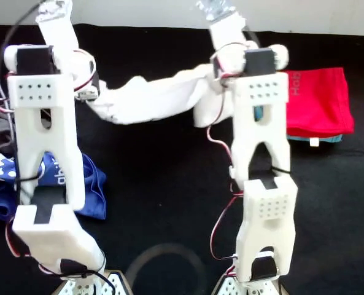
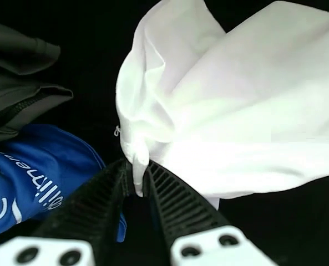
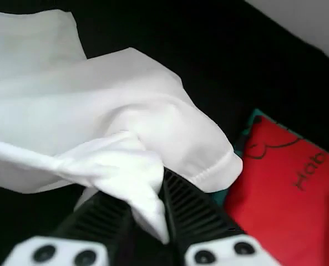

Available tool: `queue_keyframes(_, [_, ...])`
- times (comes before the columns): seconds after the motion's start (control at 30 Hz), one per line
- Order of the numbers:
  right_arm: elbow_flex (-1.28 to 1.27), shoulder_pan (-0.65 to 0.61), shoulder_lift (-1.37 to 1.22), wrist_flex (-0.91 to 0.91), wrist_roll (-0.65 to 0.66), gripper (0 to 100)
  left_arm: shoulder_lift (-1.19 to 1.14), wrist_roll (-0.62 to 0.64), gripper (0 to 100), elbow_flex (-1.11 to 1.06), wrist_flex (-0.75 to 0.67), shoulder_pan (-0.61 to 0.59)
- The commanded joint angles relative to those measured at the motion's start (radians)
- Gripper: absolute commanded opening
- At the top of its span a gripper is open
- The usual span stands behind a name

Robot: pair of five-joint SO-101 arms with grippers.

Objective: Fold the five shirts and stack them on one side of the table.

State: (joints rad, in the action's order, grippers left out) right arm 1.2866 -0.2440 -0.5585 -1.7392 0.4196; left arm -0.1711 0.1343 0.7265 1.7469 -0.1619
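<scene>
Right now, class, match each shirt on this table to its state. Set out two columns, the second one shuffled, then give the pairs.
1 white shirt
2 red shirt
3 blue shirt
4 teal shirt

A crumpled in a heap
B folded, lying on top
C held up, stretched out
D folded, lying underneath

Pairs: 1-C, 2-B, 3-A, 4-D
</scene>
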Motion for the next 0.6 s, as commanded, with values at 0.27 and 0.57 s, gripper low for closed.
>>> queue_keyframes(0.27, [-0.105,-0.113,0.208,-0.027,0.025,0.5,0.108,-0.014,1,-0.173,0.006,-0.053])
queue_keyframes(0.57, [-0.869,-0.331,0.493,-0.008,0.021,0.5,0.108,-0.175,1,-0.401,0.006,-0.197])
